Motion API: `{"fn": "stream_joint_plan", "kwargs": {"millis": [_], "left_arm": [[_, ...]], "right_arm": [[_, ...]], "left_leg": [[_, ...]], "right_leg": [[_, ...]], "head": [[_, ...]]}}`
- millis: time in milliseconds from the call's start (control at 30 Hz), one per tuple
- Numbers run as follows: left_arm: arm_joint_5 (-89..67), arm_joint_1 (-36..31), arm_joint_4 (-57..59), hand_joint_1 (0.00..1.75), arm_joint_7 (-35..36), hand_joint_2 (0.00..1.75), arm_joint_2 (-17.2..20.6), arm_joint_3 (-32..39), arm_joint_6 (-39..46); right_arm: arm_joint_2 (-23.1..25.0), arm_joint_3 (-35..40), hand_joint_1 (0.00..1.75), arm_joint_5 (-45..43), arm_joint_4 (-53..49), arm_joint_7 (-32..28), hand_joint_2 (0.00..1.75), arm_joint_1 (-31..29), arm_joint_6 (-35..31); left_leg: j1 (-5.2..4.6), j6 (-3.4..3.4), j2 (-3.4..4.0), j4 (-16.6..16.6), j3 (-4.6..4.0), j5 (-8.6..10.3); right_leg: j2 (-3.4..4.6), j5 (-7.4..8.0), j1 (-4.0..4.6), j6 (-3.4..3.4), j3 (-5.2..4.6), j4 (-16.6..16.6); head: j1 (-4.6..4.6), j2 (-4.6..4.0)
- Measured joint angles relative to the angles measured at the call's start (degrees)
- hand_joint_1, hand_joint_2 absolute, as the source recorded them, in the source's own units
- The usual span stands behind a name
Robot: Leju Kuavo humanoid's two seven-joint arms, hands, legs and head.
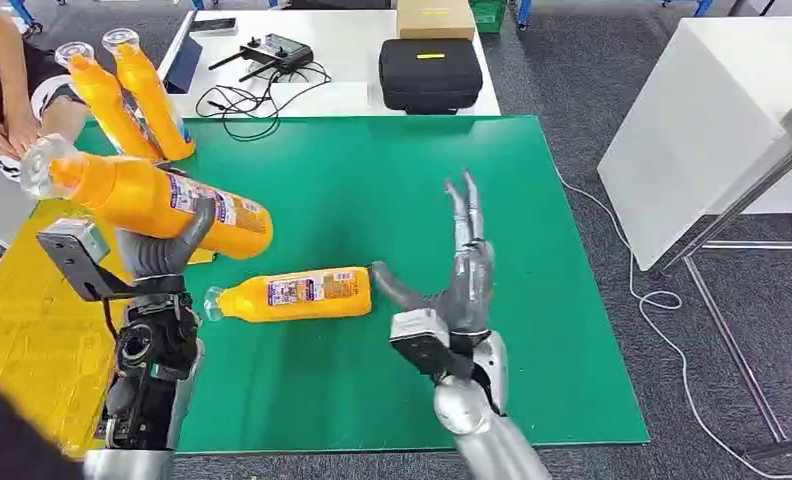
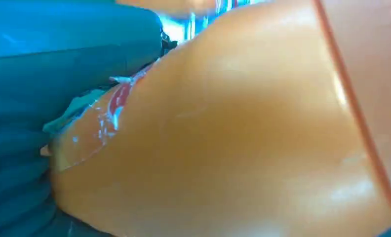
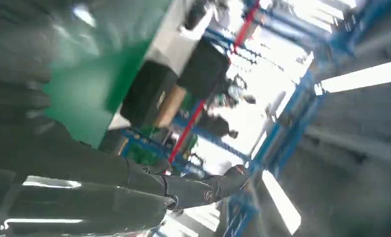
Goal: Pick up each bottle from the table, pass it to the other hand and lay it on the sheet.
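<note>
Head view. Left hand (image 1: 162,255) grips an orange bottle (image 1: 157,200) around its body, held above the left edge of the green mat (image 1: 372,400), cap end pointing out past that edge, base end over the mat. The yellow sheet (image 1: 22,340) lies on the mat's left part, below and to the left of the held bottle. Right hand (image 1: 462,285) stands over the middle of the mat with fingers spread and straight, holding nothing; its thumb reaches toward the base of a second bottle (image 1: 292,294) lying on its side near the mat's centre, close to it, contact uncertain. Two more bottles (image 1: 132,95) stand tilted at the mat's far left corner, next to a person's arm (image 1: 2,110). A black case (image 1: 430,72) and a controller (image 1: 277,48) sit on the white table (image 1: 352,100) beyond the far edge.

Left wrist view. The held bottle's orange wall fills the lens; label edge visible against the hand's ribbed cover (image 2: 60,59). Grip looks firm and full.

Right wrist view. Thumb and dark fingers (image 3: 203,190) extended, nothing between them.

Judgement: placing step. Carry the bottle over the mat's left part, lower it level onto the sheet, release only once it rests, so it does not roll.
</note>
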Motion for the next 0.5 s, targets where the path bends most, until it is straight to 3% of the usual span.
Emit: {"fn": "stream_joint_plan", "kwargs": {"millis": [133,200,300,367,500], "left_arm": [[-29.7,-0.1,0.2,1.75,2.1,1.75,2.0,1.3,22.5],[-56.2,-0.2,0.0,1.75,7.5,1.75,2.1,5.4,25.4],[-92.7,-0.2,1.4,1.75,25.8,1.75,5.9,7.9,25.9],[-92.0,-0.8,4.0,1.75,33.9,1.75,8.5,5.6,26.1],[-86.5,-2.1,9.7,1.75,35.0,1.75,12.3,2.7,26.1]], "right_arm": [[-0.7,-1.8,0.0,0.1,-6.8,0.5,1.75,2.8,-0.6],[-1.0,-2.3,0.0,0.3,-8.3,0.9,1.75,3.4,-0.6],[-1.3,-3.0,0.0,0.9,-9.0,1.3,1.75,3.5,-0.7],[-1.6,-3.2,0.0,1.4,-9.3,1.5,1.75,3.7,-0.8],[-2.1,-3.3,0.0,2.6,-9.7,1.9,1.75,4.1,-0.9]], "left_leg": [[0.0,0.0,0.03,0.0,-0.01,0.0],[0.0,0.0,0.02,0.0,-0.01,0.0],[-0.01,-0.01,0.09,0.0,0.04,0.0],[0.0,-0.02,0.21,0.0,0.07,0.01],[0.02,-0.08,0.12,0.0,0.06,0.07]], "right_leg": [[0.0,0.0,0.0,0.0,-0.02,0.0],[0.0,0.0,0.0,0.0,-0.01,0.0],[0.06,0.0,0.0,-0.01,-0.04,0.0],[0.14,0.02,0.0,-0.03,-0.05,0.0],[0.11,0.02,0.03,-0.03,-0.04,0.0]], "head": [[0.0,0.0],[0.0,0.0],[0.02,0.0],[0.0,0.0],[-0.02,0.0]]}}
